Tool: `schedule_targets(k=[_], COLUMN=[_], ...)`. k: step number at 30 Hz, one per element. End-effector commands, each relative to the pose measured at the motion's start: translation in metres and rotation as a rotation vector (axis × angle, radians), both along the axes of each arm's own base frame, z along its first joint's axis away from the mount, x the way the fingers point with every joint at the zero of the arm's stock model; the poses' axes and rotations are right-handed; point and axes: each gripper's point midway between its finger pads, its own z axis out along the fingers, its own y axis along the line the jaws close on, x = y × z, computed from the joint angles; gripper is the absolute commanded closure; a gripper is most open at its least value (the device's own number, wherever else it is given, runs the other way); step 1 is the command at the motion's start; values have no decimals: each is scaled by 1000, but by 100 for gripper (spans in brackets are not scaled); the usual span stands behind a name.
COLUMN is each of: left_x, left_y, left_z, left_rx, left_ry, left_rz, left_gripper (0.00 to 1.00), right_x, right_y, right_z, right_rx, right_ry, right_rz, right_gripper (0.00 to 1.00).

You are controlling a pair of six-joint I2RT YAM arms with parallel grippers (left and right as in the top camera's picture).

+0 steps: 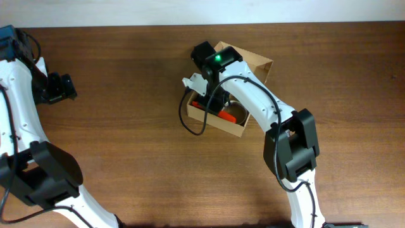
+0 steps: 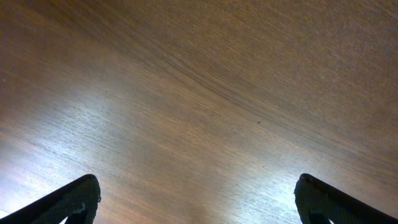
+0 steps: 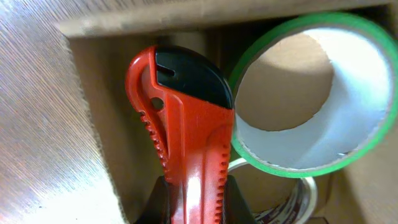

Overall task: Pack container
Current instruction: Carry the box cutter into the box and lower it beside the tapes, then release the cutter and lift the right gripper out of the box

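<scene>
over on the left, the left gripper (image 1: pixel 61 87) hung above bare table (image 1: pixel 126 145), well apart from everything else. its jaws were released, spread wide; the left wrist view showed only the two dark fingers (image 2: pixel 74 200) at the bottom corners and wood grain between them, nothing in their reach.

moving toward the middle, the container (image 1: pixel 218 125) sat on the table a little right of centre and toward the far edge, turned at a slant. it was a tan cardboard box with its flap lid (image 1: pixel 256 63) thrown open on the far right side. a black cable looped over the near left corner.

and here was the action: the right arm (image 1: pixel 259 101) reached in from the lower right, and the right gripper (image 1: pixel 215 101) was down inside the open box. the right wrist view showed the jaws clenched on a red utility knife (image 3: pixel 186 124), gripping its handle low down, with the black-capped head pointing at the box's inner wall (image 3: pixel 112 106). from above, a sliver of red showed beside the gripper in the box.

just right of the knife, inside the same box, lay a green-edged tape roll (image 3: pixel 348 81) on its side, with its white core open to the camera, close against the knife's handle. below it peeked another roll (image 3: pixel 298 199), clear-looking and mostly hidden.
</scene>
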Motion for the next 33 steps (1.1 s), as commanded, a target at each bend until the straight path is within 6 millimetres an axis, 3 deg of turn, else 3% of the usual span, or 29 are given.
schedule_targets(k=[1,8,10,15,23,28,33], left_x=[-1,-1,-1,-1,-1,-1,-1], left_y=[0,0,0,0,0,0,0], left_z=[-4,-4,-4,-4,-4,-4,-4], left_rx=[-10,-9,-10,-10,-10,-10,-10], left_ry=[7,7,7,7,7,7,7], left_rz=[-8,-7,-8,-8,-8,-8,-8], left_gripper=[0,0,0,0,0,0,0], right_x=[-14,-18,-15,2,31,33,28], right_y=[-8,-12,-10,-3,8,4,-19], right_z=[-23,-33,-29,-6,82,142,204], right_rx=[-23,-39,-32,8,116,156,147], right_ry=[79,91,80,15,-156,-237,-370], right_rz=[-19,-20,-40,-70,-123,-203,-308], right_gripper=[96,95,75,65,60,70,75])
